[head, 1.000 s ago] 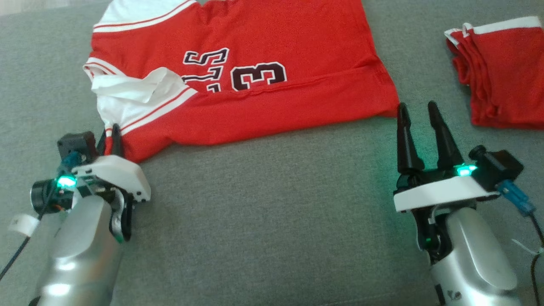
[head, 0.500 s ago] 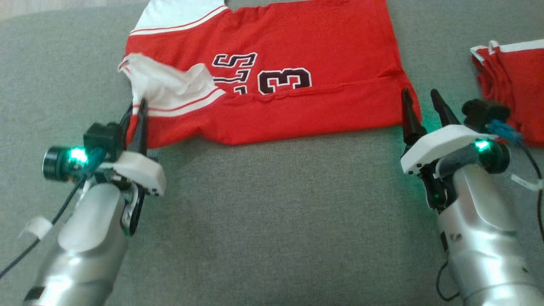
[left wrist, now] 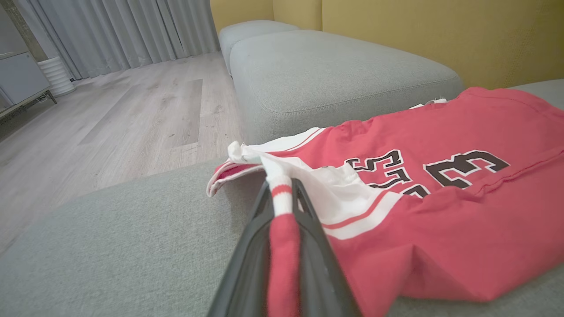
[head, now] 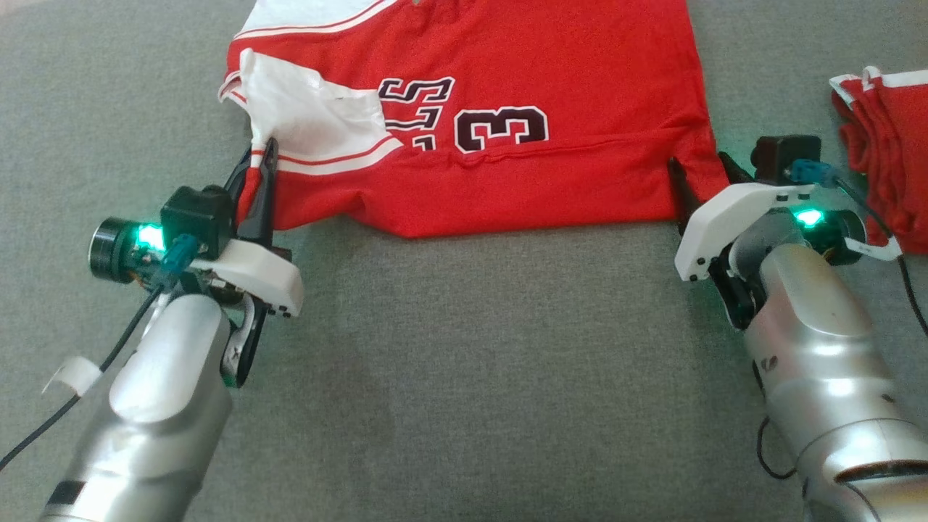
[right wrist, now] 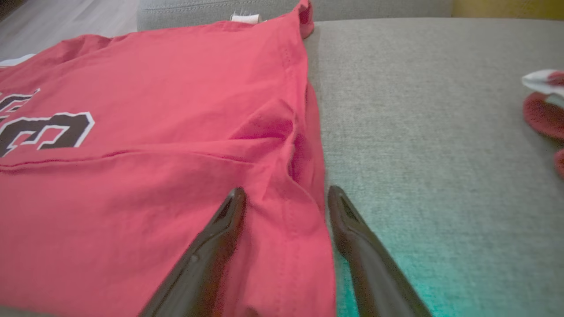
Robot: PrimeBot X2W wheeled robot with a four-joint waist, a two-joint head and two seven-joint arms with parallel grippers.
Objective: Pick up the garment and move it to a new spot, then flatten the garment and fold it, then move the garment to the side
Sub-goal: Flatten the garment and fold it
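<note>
**Query:** What is recorded at the left side?

**Reply:** The left tool (head: 257,156) is closed on the garment (head: 551,72). A bunched strip of red-and-white hem is clamped between its two fingers. The white sleeve (head: 312,119) is drawn back over the chest, so part of the dark lettering (head: 417,109) is covered. A black cable (head: 109,355) is trailed from the left wrist. In the left wrist view, a wooden floor (left wrist: 110,114), grey curtains (left wrist: 110,31) and a second grey cushion (left wrist: 335,75) are seen beyond the seat edge.

**Query:** Where is the garment located?

**Reply:** It is spread across the far middle of the grey sofa seat (head: 471,362), mostly flat, with the numeral (head: 500,129) facing up. A long crease is carried across the fabric just below the numeral. The near left corner is lifted off the seat by the clamped hem.

**Query:** What is recorded at the right side?

**Reply:** The right tool (head: 699,163) is held with its fingers apart, set astride the garment's near right corner. In the right wrist view, one finger is placed over the red fabric and the other beside the hem, over the seat. The corner is unclamped, and contact with the cloth cannot be determined. Further right, a folded red pile (head: 881,145) with white trim is lying on the seat. It is kept apart from the garment and close beside the right wrist's camera housing.
</note>
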